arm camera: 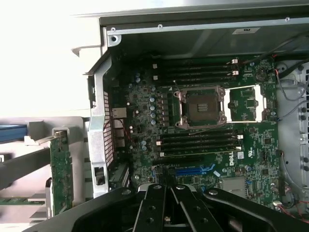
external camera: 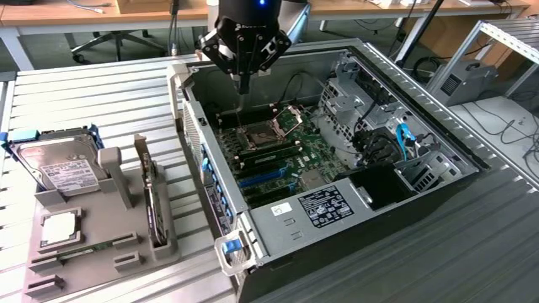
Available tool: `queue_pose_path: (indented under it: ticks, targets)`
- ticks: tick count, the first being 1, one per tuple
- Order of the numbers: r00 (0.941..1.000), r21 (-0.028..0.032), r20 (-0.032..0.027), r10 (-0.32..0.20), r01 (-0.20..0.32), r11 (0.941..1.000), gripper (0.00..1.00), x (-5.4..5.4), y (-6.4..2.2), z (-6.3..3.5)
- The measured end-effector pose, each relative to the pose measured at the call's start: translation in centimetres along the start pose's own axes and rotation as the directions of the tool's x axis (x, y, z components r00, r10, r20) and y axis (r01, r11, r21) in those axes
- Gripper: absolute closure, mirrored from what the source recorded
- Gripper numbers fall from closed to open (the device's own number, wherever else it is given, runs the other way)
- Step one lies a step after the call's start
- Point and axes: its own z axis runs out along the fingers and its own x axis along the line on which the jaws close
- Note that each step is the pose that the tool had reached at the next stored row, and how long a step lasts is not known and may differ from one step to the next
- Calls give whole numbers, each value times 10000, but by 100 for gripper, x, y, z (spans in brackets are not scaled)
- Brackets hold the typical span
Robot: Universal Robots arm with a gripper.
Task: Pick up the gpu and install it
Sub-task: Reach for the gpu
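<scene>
gripper (external camera: 242,88): yours is pinched closed, empty, over the case (external camera: 192,136) opening
gpu (external camera: 150,189): on edge just outside case wall, free above

**Gpu (external camera: 151,201) (arm camera: 61,169) stood on edge in its holder**

The gpu was seen as a thin, flat card set upright on its long edge, seated in a narrow slot of a grey holder (external camera: 118,183) on the surface. It was placed at the exterior view's left of the open computer case (external camera: 190,129), just beside the case's side wall, roughly parallel to it and apart from it. In the wrist view its green circuit board was shown face-on, dotted with small components, outside the case wall.
</scene>
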Motion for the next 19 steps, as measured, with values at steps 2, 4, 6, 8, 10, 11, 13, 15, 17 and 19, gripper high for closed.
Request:
queue_pose_path:
  ticks: [2, 4, 6, 8, 10, 11, 13, 15, 17, 19]
  targets:
    - [10000, 0, 0, -1, 1, 10000, 89, 3, 0, 0]
    - [10000, -1, 0, -1, 1, 10000, 89, 7, -1, 0]
    - [10000, 0, 0, -1, 1, 10000, 89, 22, -2, 0]
    - [10000, 0, 0, -1, 1, 10000, 89, 24, -2, -1]
    - [10000, 0, 0, -1, 1, 10000, 89, 27, -2, -1]
    - [10000, -1, 1, -1, 1, 10000, 89, 40, -3, -1]
    - [10000, 0, 0, -1, 1, 10000, 89, 60, -5, -2]
    - [10000, -1, 0, -1, 1, 10000, 89, 64, -5, -1]
    - [10000, 0, 0, -1, 1, 10000, 89, 67, -5, -2]
    - [10000, 0, 0, 0, 0, 10000, 89, 70, -5, -2]
